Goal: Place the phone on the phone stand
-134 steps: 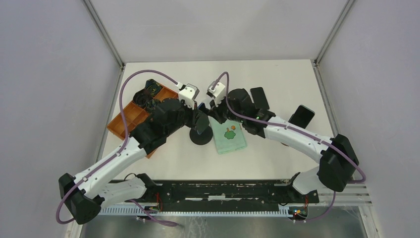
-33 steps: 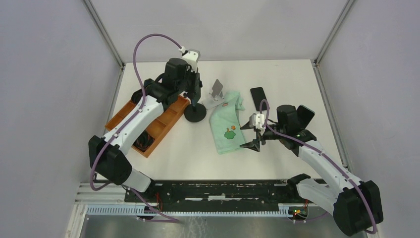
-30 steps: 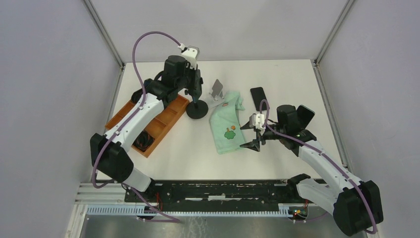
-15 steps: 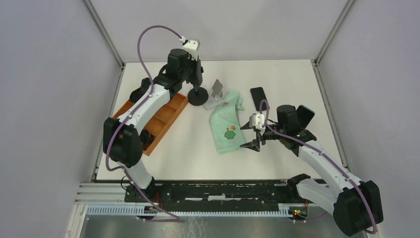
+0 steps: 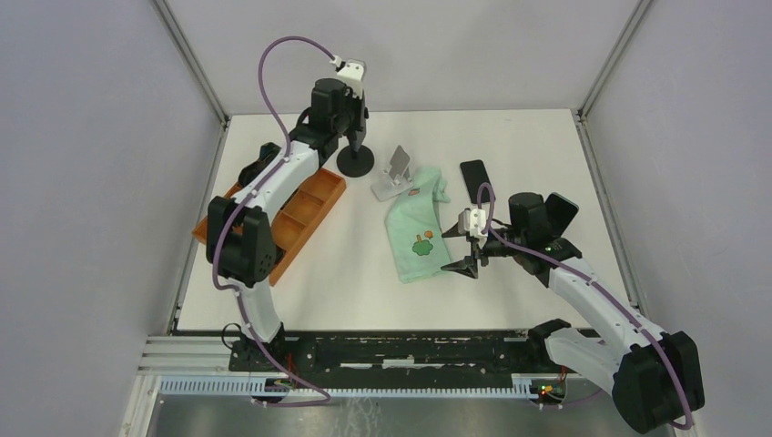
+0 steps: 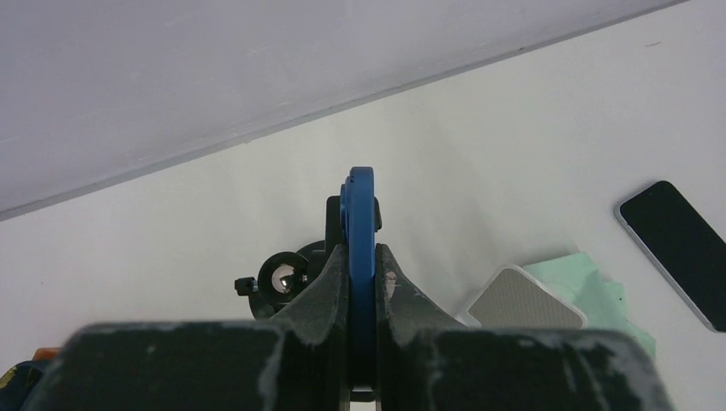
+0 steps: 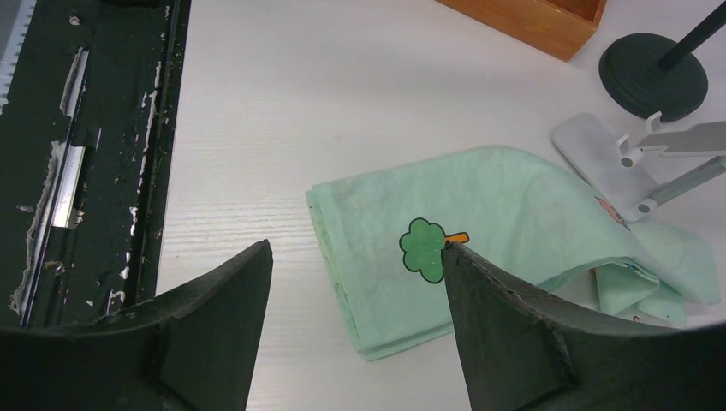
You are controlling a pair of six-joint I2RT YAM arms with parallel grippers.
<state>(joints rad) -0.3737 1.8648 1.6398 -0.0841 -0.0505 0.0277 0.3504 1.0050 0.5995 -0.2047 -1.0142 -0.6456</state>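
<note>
Right gripper (image 5: 455,250) hangs wide and empty over the green towel (image 5: 414,238); a black phone (image 5: 475,179) lies flat on the table (image 5: 533,146) farther out from it, untouched. The white phone stand (image 5: 394,173), farther out and to the left of that gripper at the towel's far end, is bare. Left gripper (image 5: 352,137) is clamped on the blue phone on a black round-base stand (image 5: 355,165). We judge 1 of 2 steps done: grasp, then place.

Bright, even, diffuse light; soft shadows only

Light comes from overhead and the white table (image 5: 364,291) is evenly lit, with a faint grey shadow just beyond the left gripper (image 6: 361,265). Its fingers (image 6: 321,291) are dark and out of focus close to the lens, the blue piece (image 6: 360,201) between them soft. Either side of the right gripper (image 7: 355,253) the fingers (image 7: 531,342) are blurred too; the green cloth (image 7: 514,205) ahead is sharp
</note>
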